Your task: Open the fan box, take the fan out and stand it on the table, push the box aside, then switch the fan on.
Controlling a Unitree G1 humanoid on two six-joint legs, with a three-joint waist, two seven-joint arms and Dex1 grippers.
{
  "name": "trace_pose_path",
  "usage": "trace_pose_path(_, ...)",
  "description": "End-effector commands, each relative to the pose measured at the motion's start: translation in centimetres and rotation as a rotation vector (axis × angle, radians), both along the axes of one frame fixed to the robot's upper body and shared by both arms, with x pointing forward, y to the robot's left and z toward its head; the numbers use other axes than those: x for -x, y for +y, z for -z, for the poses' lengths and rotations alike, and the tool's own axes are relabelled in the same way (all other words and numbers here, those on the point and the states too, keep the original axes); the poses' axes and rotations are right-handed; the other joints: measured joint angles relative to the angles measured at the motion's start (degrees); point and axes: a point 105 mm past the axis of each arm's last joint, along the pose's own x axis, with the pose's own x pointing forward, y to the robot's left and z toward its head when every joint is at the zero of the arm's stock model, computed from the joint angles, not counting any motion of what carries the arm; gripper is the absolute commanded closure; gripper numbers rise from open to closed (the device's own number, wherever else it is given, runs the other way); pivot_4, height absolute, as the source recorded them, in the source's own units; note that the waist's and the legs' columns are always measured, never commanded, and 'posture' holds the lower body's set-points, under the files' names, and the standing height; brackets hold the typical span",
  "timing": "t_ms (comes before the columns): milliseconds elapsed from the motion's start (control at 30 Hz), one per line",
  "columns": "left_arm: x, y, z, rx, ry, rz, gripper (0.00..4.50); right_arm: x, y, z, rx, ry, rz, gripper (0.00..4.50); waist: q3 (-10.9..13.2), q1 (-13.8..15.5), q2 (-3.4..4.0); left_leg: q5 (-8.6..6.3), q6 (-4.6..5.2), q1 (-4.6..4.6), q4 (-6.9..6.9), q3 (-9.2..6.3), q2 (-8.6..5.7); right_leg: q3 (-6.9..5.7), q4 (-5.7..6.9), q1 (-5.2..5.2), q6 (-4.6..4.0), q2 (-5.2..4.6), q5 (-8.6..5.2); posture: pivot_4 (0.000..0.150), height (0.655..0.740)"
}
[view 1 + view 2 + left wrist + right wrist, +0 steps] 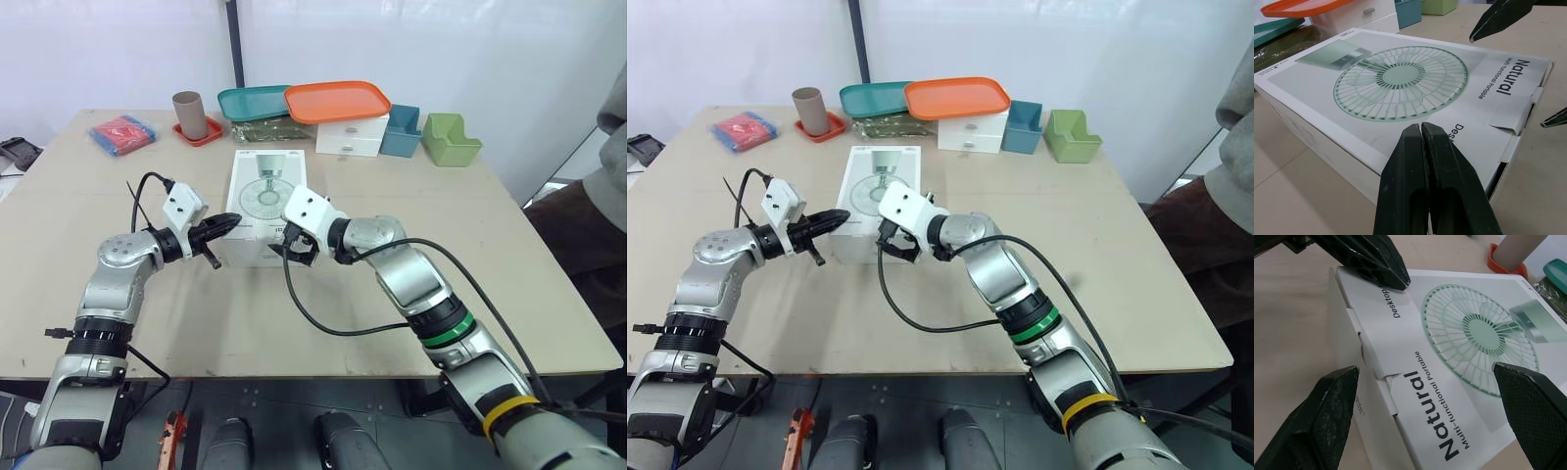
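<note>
— What can be read on the fan box [1415, 357]?

— On its white top face, in large black letters, "Natural". Alongside that, in smaller print, "Multi-functional Portable".

— Anything more on that face?

— "Desktop", in small black letters, farther along the same line as the smaller print.

— And the side wall [1347, 333]?

— There are a few lines of tiny print low on it, too small to read.
</note>
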Motion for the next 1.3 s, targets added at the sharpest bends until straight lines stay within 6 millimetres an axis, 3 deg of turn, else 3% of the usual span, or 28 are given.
trace_pose_path(33,0.2,0.5,1.1,-0.015,0.033,-0.024,4.37,-0.6,0.0,-2.2,-0.055,-0.041,0.030,0.00,0.0,0.0,0.00,0.00,0.00,0.00,0.00,0.00,0.00,0.00,0.00,0.00,0.00,0.00,0.00,0.150,0.7400)
trace_pose_path(400,0.1,0.5,1.0,-0.006,0.029,-0.030,4.37,-1.5,-0.3,-2.4,-0.055,-0.052,0.080,0.00,0.0,0.0,0.00,0.10,0.08,0.02,0.00,0.00,0.00,-0.01,0.00,0.00,-0.12,0.00,0.08,0.150,0.7400)
trace_pose_path(700,0.3,0.4,1.8,-0.017,0.040,-0.024,4.37,-1.5,-0.3,-4.0,-0.242,0.089,0.089,0.00,0.0,0.0,0.00,0.17,0.06,0.02,-0.03,0.00,0.01,-0.03,0.01,-0.01,-0.12,-0.01,0.11,0.150,0.7400)
trace_pose_path(933,0.3,0.4,1.8,-0.019,0.040,-0.022,4.37,-3.1,-1.4,-3.4,-0.240,0.082,0.190,0.00,0.0,0.0,0.00,0.17,0.06,0.02,-0.13,0.00,0.01,-0.05,-0.01,-0.02,-0.07,-0.01,0.10,0.150,0.7400)
trace_pose_path(1033,0.3,0.4,1.8,-0.021,0.040,-0.023,4.37,-2.1,-1.6,-4.0,-0.292,0.134,0.125,0.00,0.0,0.0,0.00,0.17,0.06,0.02,-0.17,0.00,0.01,-0.04,-0.01,-0.05,-0.08,-0.01,0.09,0.150,0.7400)
trace_pose_path(1167,0.4,0.6,1.8,-0.023,0.041,-0.025,4.37,1.3,-2.4,-5.0,-0.376,0.206,-0.074,0.00,0.0,0.0,0.00,0.17,0.06,-0.01,-0.18,-0.01,0.01,-0.05,-0.01,-0.04,-0.05,-0.01,0.06,0.150,0.7400)
trace_pose_path(1300,0.4,0.7,1.8,-0.026,0.042,-0.027,4.37,4.1,-3.3,-3.9,-0.352,0.263,-0.189,0.00,0.0,0.0,0.00,0.17,0.06,-0.01,-0.21,-0.02,0.00,-0.05,-0.05,0.00,0.00,-0.02,0.00,0.150,0.7400)
